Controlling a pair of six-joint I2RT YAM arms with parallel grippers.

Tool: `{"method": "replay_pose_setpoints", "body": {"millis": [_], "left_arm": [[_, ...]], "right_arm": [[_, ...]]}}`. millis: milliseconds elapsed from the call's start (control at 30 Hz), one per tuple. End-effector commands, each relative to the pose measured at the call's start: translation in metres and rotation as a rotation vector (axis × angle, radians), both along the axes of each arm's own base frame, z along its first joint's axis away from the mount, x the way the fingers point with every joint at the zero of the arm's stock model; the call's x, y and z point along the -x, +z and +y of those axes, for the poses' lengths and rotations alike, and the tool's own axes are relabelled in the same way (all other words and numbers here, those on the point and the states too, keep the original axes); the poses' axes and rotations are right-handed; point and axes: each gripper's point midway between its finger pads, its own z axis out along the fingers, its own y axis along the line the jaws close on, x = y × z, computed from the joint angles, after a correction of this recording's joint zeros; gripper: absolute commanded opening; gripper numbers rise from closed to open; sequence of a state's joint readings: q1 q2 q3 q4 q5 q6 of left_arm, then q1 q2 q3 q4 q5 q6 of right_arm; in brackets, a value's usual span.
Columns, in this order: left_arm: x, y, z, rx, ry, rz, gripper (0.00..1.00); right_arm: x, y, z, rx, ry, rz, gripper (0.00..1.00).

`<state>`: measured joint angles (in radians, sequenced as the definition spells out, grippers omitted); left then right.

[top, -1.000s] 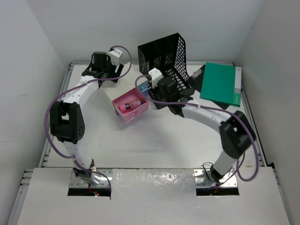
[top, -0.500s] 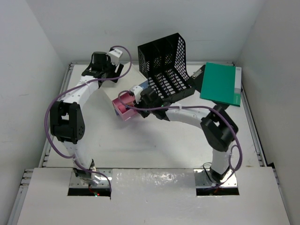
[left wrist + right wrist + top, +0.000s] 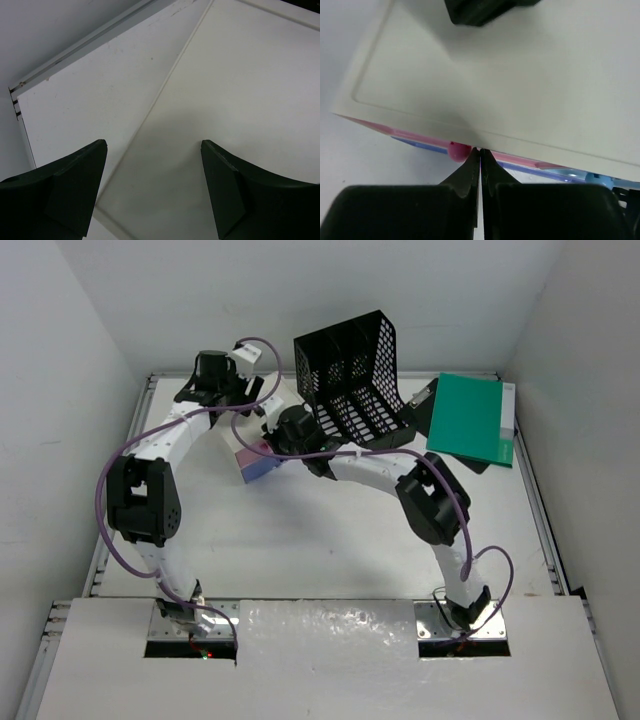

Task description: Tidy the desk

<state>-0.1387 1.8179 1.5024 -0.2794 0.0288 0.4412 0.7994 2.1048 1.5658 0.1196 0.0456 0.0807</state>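
The white desk (image 3: 300,540) holds a small cream-topped drawer box (image 3: 256,462) with pink and blue drawers. In the right wrist view my right gripper (image 3: 480,150) is shut, its tips against the pink drawer front (image 3: 410,134) beside the round pink knob (image 3: 457,150), under the cream top (image 3: 520,75). The pink drawer sits pushed in. From above, the right gripper (image 3: 278,440) is at the box's front. My left gripper (image 3: 152,190) is open and empty just above the box's cream top (image 3: 225,100); from above, the left gripper (image 3: 252,398) is at the back left.
A black mesh file rack (image 3: 355,380) stands to the right of the box. A green folder (image 3: 470,420) lies on a dark clipboard at the back right. The desk rim (image 3: 85,47) runs close behind the left gripper. Purple cables trail along both arms.
My right arm swung left and pushed the open pink drawer, with a red item inside, back into the box. The left arm has not moved.
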Motion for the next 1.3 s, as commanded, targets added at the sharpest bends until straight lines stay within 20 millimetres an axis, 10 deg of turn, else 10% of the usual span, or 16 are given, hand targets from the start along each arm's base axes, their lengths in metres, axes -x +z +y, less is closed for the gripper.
{"method": "replay_pose_setpoints", "body": {"millis": [0,133,233,433,700,1000,1267], "left_arm": [[0.019,-0.041,-0.002,-0.021,-0.030,0.130,0.75],[0.021,-0.040,-0.002,-0.024,-0.032,0.129,0.74],[0.019,-0.037,-0.002,-0.020,-0.034,0.124,0.74],[0.018,-0.037,-0.003,-0.019,-0.033,0.125,0.75],[0.016,-0.039,-0.002,-0.022,-0.030,0.128,0.75],[0.016,-0.040,-0.003,-0.024,-0.038,0.131,0.74],[0.016,-0.040,-0.001,-0.031,-0.034,0.131,0.74]], "right_arm": [[-0.035,0.020,0.002,-0.099,-0.078,-0.094,0.00],[-0.011,0.014,-0.016,-0.144,-0.095,-0.097,0.00],[0.001,-0.010,-0.030,-0.205,-0.144,-0.081,0.21],[-0.006,-0.048,-0.019,-0.267,-0.174,-0.035,0.35],[-0.026,-0.050,0.004,-0.305,-0.165,-0.047,0.36],[-0.033,-0.039,0.010,-0.330,-0.159,-0.082,0.30],[-0.024,-0.043,0.001,-0.324,-0.162,-0.080,0.00]]}}
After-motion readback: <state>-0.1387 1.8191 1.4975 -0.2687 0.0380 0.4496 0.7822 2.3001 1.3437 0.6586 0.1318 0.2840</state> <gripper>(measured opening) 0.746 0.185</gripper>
